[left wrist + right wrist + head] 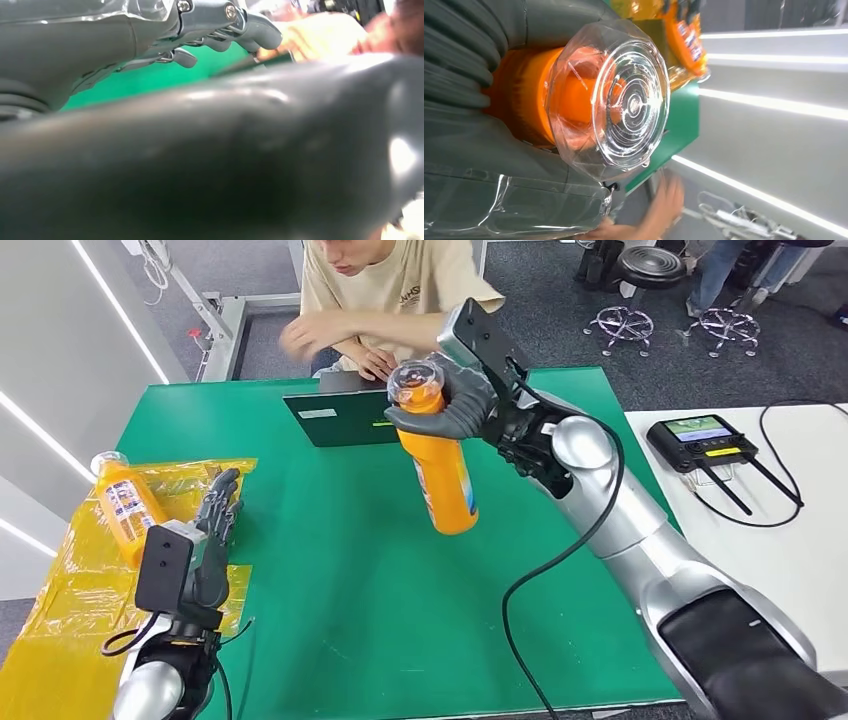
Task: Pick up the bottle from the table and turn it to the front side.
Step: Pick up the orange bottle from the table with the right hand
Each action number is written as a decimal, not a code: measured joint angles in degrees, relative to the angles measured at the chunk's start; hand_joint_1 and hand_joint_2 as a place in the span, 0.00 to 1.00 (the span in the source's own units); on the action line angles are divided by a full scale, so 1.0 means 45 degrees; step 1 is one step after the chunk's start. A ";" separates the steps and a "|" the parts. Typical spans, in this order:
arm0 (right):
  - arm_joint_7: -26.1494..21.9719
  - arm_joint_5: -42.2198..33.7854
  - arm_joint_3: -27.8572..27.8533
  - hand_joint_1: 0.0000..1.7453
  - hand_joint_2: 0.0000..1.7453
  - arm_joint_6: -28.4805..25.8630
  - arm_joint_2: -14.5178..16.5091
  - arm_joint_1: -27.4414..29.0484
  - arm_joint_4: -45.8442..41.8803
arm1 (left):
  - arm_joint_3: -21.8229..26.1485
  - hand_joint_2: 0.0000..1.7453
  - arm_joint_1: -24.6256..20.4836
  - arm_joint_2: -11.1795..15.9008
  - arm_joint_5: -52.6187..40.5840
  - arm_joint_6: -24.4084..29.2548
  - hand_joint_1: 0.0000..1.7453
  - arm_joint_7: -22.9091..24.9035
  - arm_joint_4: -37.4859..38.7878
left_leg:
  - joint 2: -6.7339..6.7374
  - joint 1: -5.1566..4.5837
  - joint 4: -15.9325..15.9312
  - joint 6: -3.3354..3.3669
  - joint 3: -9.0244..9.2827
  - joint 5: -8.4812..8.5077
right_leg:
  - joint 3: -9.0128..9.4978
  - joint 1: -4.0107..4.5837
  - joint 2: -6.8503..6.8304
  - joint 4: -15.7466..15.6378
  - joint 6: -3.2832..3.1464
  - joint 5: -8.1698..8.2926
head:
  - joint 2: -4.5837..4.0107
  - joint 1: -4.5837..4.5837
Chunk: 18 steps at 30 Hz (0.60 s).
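My right hand (455,400) grips an orange bottle (440,465) just below its clear cap and holds it in the air over the middle of the green table (330,570), tilted a little. The right wrist view looks straight onto the clear cap (619,100), with my right hand (469,100) wrapped around the bottle's orange neck. A second orange bottle (125,505) lies on yellow plastic (60,600) at the table's left edge. My left hand (205,540) hovers beside that bottle with its fingers stretched out, holding nothing. The left wrist view shows the left hand (200,30) blurred and close.
A person (390,295) sits at the table's far side, both hands near a dark laptop (335,415). A white table (790,510) to the right carries a controller with a screen (700,440) and cables. Stools stand behind.
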 joint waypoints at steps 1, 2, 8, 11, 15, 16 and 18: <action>-0.0034 -0.0139 0.0084 1.00 1.00 0.0047 0.0156 -0.0141 0.0150 | -0.0159 0.00 -0.0163 -0.0042 0.0103 -0.0019 0.00 0.0012 0.0147 | 0.0000 0.0003 0.0000 0.0000 0.0001 0.0002 | -0.0001 0.0002 0.0000 0.0002 0.0000 0.0000 | 0.0000 0.0000; -0.0067 -0.0278 0.0155 1.00 1.00 0.0097 0.0316 -0.0255 0.0277 | -0.0310 0.00 -0.0308 -0.0090 0.0197 -0.0038 0.00 0.0025 0.0283 | 0.0000 0.0006 0.0000 0.0000 0.0001 0.0003 | -0.0003 0.0003 0.0000 0.0004 -0.0001 -0.0001 | 0.0000 -0.0001; -0.0147 -0.1067 0.0573 1.00 1.00 0.0234 0.1273 -0.0515 0.0728 | -0.1289 0.00 -0.0958 -0.0437 0.0432 0.0105 0.00 0.0152 0.0918 | -0.0001 0.0012 -0.0003 -0.0002 -0.0003 0.0003 | -0.0009 0.0007 0.0000 0.0008 -0.0007 -0.0006 | 0.0000 0.0001; -0.0164 -0.1361 0.0716 1.00 1.00 0.0240 0.1654 -0.0535 0.0857 | -0.1793 0.00 -0.1187 -0.0618 0.0460 0.0129 0.00 0.0216 0.1149 | -0.0003 0.0011 -0.0004 -0.0002 -0.0006 0.0002 | -0.0010 0.0005 -0.0001 0.0004 -0.0007 -0.0008 | 0.0000 0.0002; -0.0113 -0.1623 0.0854 1.00 1.00 0.0239 0.2119 -0.0532 0.0971 | -0.2353 0.00 -0.1521 -0.0921 0.0517 0.0235 0.00 0.0254 0.1595 | -0.0002 0.0008 -0.0004 -0.0001 -0.0008 0.0003 | -0.0009 0.0003 0.0000 0.0002 -0.0007 -0.0007 | 0.0000 0.0002; -0.0054 -0.1649 0.0891 1.00 1.00 0.0241 0.2255 -0.0532 0.0982 | -0.2467 0.00 -0.1628 -0.0998 0.0534 0.0307 0.00 0.0267 0.1732 | -0.0002 0.0008 -0.0004 -0.0001 -0.0008 0.0003 | -0.0008 0.0003 0.0000 0.0002 -0.0007 -0.0006 | 0.0000 0.0002; 0.0082 -0.1690 0.0979 1.00 1.00 0.0267 0.2521 -0.0533 0.0986 | -0.2653 0.00 -0.1823 -0.1120 0.0534 0.0470 0.00 0.0306 0.2004 | -0.0002 0.0007 -0.0003 -0.0001 -0.0007 0.0003 | -0.0006 0.0003 0.0000 0.0002 -0.0006 -0.0005 | 0.0000 0.0002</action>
